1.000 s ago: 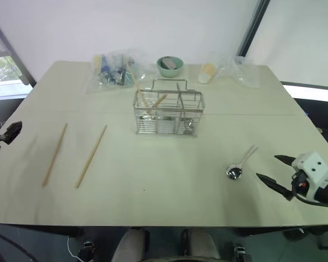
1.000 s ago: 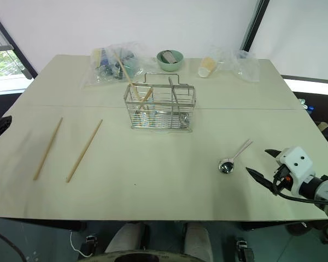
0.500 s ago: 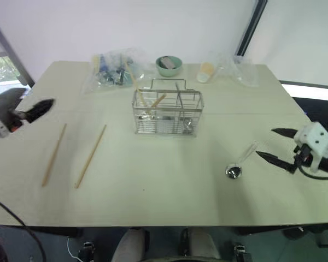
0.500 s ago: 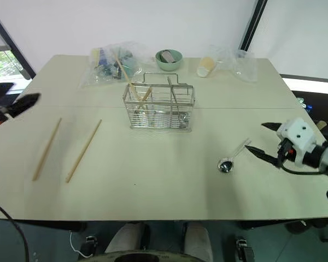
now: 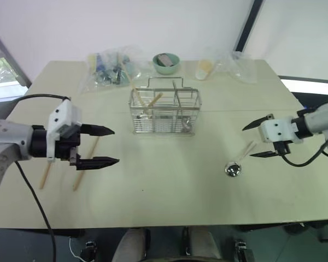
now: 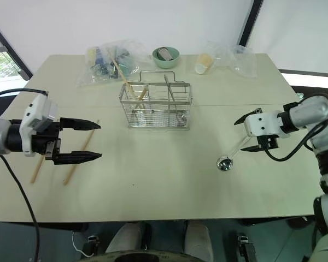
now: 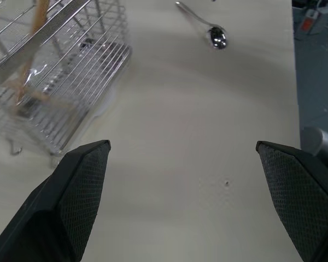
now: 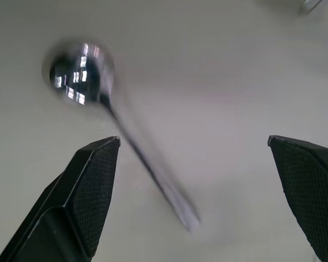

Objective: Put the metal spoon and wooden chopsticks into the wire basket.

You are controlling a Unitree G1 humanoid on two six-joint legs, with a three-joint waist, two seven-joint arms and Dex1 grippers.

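The metal spoon (image 5: 233, 170) lies on the table at the right, its handle pointing away toward the far right; it also shows as the spoon (image 8: 82, 76) between my right fingers. My right gripper (image 5: 247, 143) is open and hovers just beside the handle's end, with nothing in it. Two wooden chopsticks (image 6: 79, 158) lie side by side at the left, partly hidden by my left arm. My left gripper (image 5: 116, 146) is open and empty, pointing right above them. The wire basket (image 5: 164, 124) stands at the table's middle back, with a short wooden stick inside.
A pale green bowl (image 5: 166, 63) sits behind the basket. A clear plastic bag of items (image 5: 106, 71) lies at the back left, and a cup in clear bags (image 5: 205, 69) at the back right. The table's front edge runs well in front of both arms.
My left arm has swung in from the table's left edge to above the chopsticks. My right gripper has moved up and forward beside the spoon's handle and has rolled.
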